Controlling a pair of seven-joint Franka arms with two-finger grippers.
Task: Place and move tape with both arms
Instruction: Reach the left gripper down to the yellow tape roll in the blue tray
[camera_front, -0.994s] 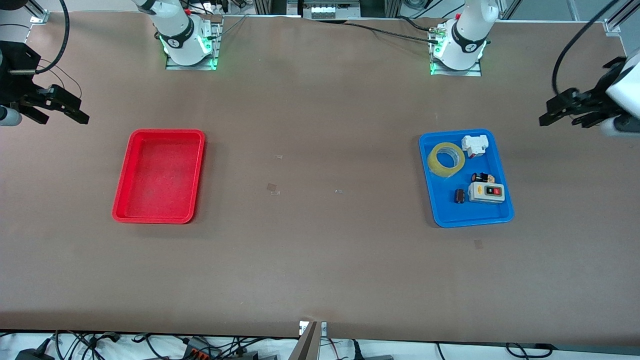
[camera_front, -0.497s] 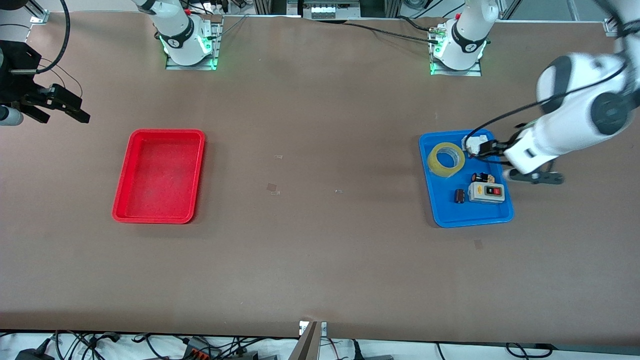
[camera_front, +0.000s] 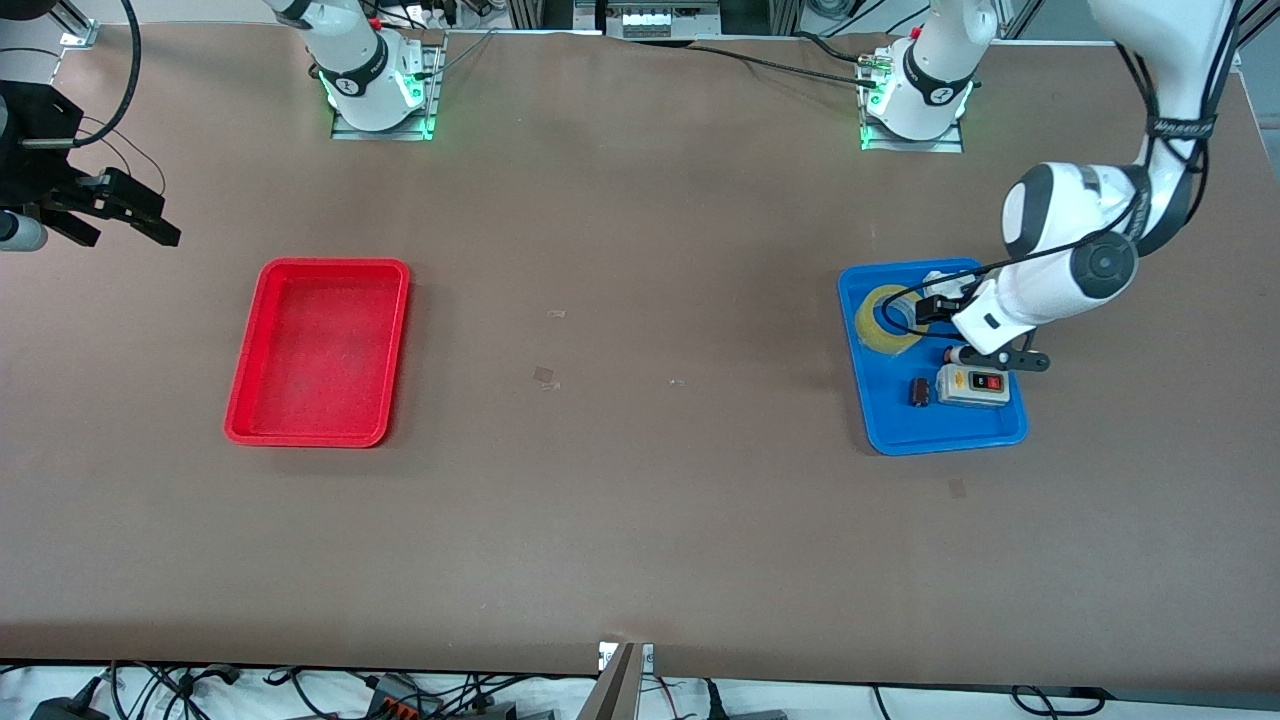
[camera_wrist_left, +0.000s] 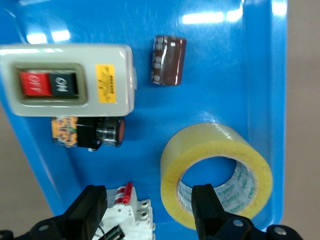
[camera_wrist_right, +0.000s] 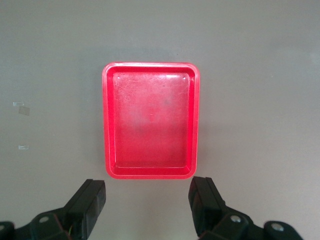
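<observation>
left gripper (camera_front: 928, 308): hanging over the blue tray (camera_front: 900, 432), fingers (camera_wrist_left: 207, 202) spread wide, holding nothing; one finger sitting over the tape's hole, the other over the white breaker block (camera_wrist_left: 134, 216).
left arm (camera_front: 1075, 262): reaching in from the left arm's end of the table, bending down over the blue tray's edge.
tape (camera_front: 884, 322): lying flat in the blue tray, at the tray end farther from the front camera, just beside the white breaker block, apart from the other parts.
tape, wrist look (camera_wrist_left: 216, 172): yellowish ring, hole facing up, sitting close to the blue tray's wall.
switch box (camera_front: 972, 385): lying in the blue tray, nearer the front camera than the tape; red and black buttons showing.
black cylinder (camera_front: 918, 392): lying in the blue tray beside the switch box.
small black-and-orange part (camera_wrist_left: 89, 132): lying in the blue tray between switch box and white breaker block.
right gripper (camera_front: 110, 215): waiting in the air off the red tray (camera_front: 318, 352), toward the right arm's end of the table, fingers (camera_wrist_right: 87, 202) spread wide, holding nothing.
</observation>
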